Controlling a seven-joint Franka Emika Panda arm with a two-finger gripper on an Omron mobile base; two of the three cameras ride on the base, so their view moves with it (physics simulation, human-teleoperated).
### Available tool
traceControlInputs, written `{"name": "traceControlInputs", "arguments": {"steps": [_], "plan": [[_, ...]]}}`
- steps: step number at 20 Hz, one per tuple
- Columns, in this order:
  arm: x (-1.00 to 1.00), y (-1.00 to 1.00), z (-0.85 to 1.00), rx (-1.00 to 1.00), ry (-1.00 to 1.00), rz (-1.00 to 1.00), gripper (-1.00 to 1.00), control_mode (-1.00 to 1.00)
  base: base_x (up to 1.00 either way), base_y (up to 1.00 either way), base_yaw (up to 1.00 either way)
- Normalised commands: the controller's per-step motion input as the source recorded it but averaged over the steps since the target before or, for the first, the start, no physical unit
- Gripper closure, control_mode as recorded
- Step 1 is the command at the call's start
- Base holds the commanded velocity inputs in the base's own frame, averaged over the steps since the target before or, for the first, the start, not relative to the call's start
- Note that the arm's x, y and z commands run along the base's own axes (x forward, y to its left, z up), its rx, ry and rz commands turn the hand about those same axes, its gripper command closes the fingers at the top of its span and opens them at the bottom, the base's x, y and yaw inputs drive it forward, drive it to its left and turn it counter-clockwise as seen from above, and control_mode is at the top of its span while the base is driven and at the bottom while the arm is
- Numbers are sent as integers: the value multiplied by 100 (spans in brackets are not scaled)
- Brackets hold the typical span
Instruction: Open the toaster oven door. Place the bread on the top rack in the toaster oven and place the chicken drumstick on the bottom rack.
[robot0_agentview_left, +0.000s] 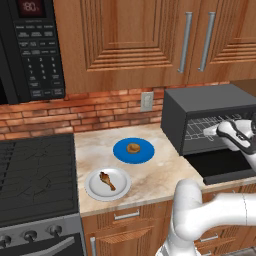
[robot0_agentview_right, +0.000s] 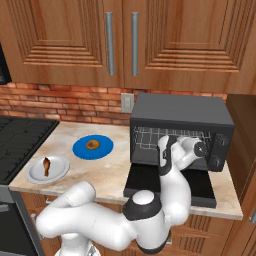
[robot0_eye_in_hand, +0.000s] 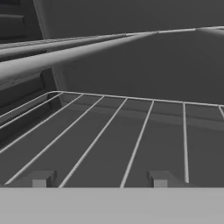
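The toaster oven stands at the counter's right, and its door lies folded down flat in front. My gripper is at the oven's mouth, open, with nothing between its fingertips. In the hand view the top rack runs just above and the bottom rack spreads below. The bread sits on a blue plate. The chicken drumstick lies on a white plate.
A black microwave hangs at the upper left above the stove. Wooden cabinets and a brick backsplash run behind the counter. Bare marble counter lies between the plates and the oven door.
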Motion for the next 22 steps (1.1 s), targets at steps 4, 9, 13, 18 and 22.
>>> {"name": "traceControlInputs", "arguments": {"steps": [4, 9, 13, 18, 22], "plan": [[-11, 8, -46, 0, 10, -7, -100, -100, 0, 0, 0], [-14, 5, -52, 0, 21, -8, -100, -100, 0, 0, 0], [-25, 0, -55, 0, 17, -7, -100, -100, 0, 0, 0], [-48, 0, -60, 0, 10, -7, -100, -100, 0, 0, 0], [-59, 0, -63, 0, 8, -7, -100, -100, 0, 0, 0]]}}
